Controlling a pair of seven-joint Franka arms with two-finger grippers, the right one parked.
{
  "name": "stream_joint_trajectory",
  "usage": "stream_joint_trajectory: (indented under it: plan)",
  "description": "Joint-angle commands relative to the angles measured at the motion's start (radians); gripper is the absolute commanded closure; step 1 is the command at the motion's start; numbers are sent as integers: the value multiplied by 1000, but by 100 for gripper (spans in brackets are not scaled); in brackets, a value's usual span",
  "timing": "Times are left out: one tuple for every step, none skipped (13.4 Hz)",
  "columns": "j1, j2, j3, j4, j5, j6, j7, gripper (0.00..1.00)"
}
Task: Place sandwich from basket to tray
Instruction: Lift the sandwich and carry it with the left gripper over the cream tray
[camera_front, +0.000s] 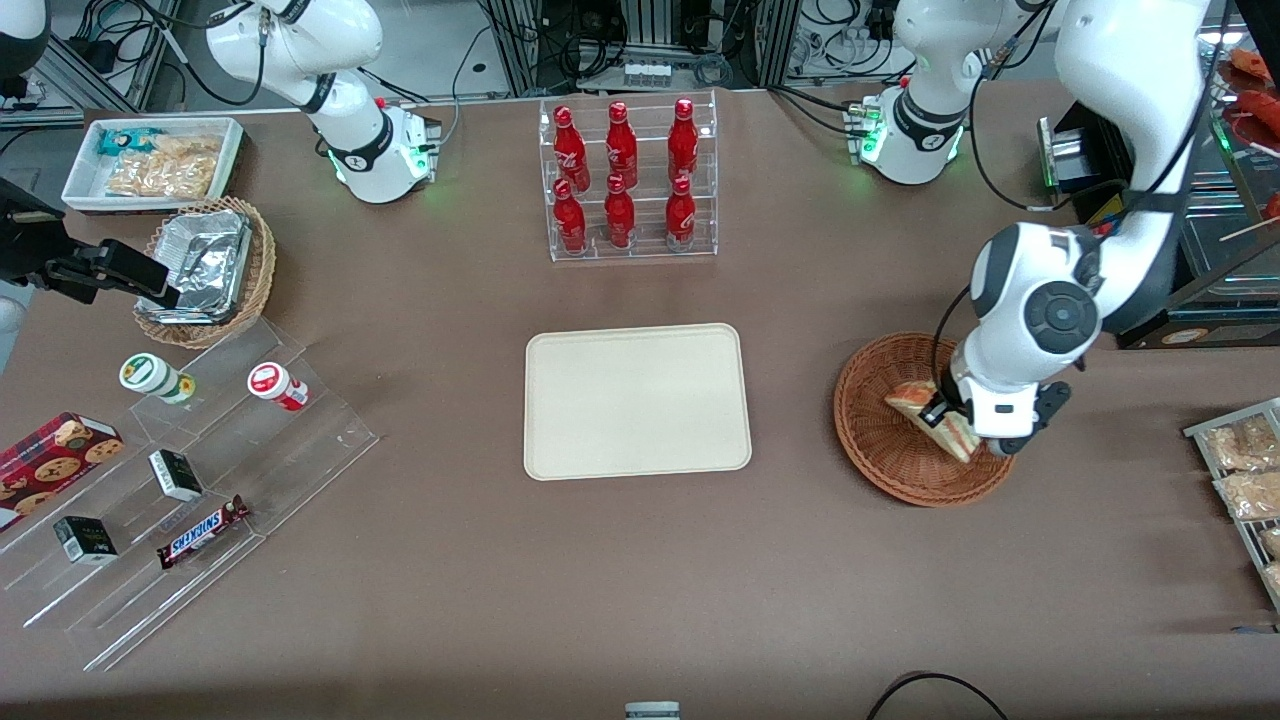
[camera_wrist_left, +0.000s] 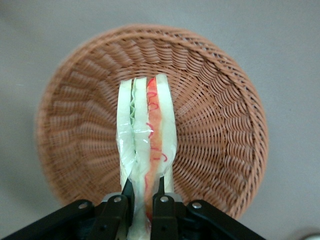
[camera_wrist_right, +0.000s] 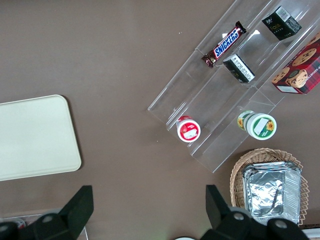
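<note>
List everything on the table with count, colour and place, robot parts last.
sandwich: 1, white bread with red and green filling, in the basket, between the fingers
basket: 1, reddish-brown, toward the working arm's end
tray: 1, cream, mid-table
bottles: 6, red, in a clear rack farther from the front camera than the tray
foil container: 1, silver, in a lighter basket toward the parked arm's end
Snickers bar: 1, brown, on the clear stepped stand
gripper: 1, black, shut on the sandwich over the basket

Left arm bent down at right of front frame; black two-finger gripper (camera_wrist_left: 143, 196) clamped on the wrapped triangular white-bread sandwich (camera_wrist_left: 146, 135).
</note>
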Motion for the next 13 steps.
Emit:
stream_joint_trajectory:
  plan:
    - [-7,-10,-77,167,1,-209,19,93]
    - [-7,1,-117,207,1,-247,20,93]
    - [-7,14,-169,232,-1,-255,20,94]
    - [-5,22,-208,238,-1,-255,21,94]
    - [-7,37,-252,240,-1,-248,30,95]
    - [-7,63,-300,257,-1,-246,52,95]
    - [-7,98,-346,278,-1,-246,65,95]
    - [-7,144,-390,307,-1,-246,66,95]
    - [-7,196,-436,350,1,-246,66,95]
    - [-8,249,-484,381,10,-245,59,95]
    - [-34,286,-507,402,20,-235,62,95]
    - [-89,313,-501,424,46,-223,64,95]
    - [-116,342,-498,436,59,-187,69,94]
